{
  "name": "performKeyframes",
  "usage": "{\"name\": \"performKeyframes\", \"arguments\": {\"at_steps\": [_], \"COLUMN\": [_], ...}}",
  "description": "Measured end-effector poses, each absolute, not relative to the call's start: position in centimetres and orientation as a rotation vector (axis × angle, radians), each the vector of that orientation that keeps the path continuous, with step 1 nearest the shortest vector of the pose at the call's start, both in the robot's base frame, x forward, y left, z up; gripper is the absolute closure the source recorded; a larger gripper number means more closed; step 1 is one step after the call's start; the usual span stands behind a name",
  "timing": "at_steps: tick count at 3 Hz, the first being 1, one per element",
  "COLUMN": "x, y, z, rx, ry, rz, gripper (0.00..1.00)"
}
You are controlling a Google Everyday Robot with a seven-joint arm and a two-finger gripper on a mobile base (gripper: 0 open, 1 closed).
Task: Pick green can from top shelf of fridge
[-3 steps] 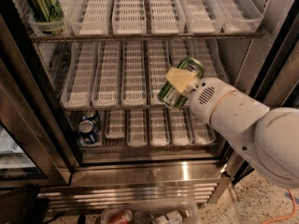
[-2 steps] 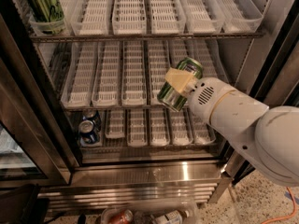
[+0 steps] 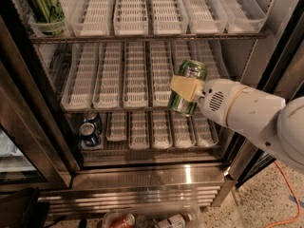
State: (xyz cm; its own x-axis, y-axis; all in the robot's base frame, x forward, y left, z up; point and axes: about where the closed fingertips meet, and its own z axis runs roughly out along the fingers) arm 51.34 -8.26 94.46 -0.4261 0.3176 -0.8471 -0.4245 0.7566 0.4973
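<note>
Silver-rimmed green can (image 3: 193, 71) sits clamped in the gripper (image 3: 185, 92); far up-left, a white lane tray (image 3: 45, 31) holds an olive-green can (image 3: 43, 2).

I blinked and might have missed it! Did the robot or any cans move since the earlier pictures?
The arm shifted slightly and the gripper turned. The gripper still holds the green can, now more upright, in front of the middle shelf. The darker green can on the top shelf and the blue cans lower down stayed put.
</note>
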Motion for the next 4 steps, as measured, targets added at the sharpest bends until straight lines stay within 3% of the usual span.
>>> {"name": "performKeyframes", "arguments": {"at_steps": [4], "x": [49.8], "y": [-7.6], "z": [94.6], "rx": [-0.421], "ry": [1.82], "rz": [0.823], "gripper": [1.0]}}
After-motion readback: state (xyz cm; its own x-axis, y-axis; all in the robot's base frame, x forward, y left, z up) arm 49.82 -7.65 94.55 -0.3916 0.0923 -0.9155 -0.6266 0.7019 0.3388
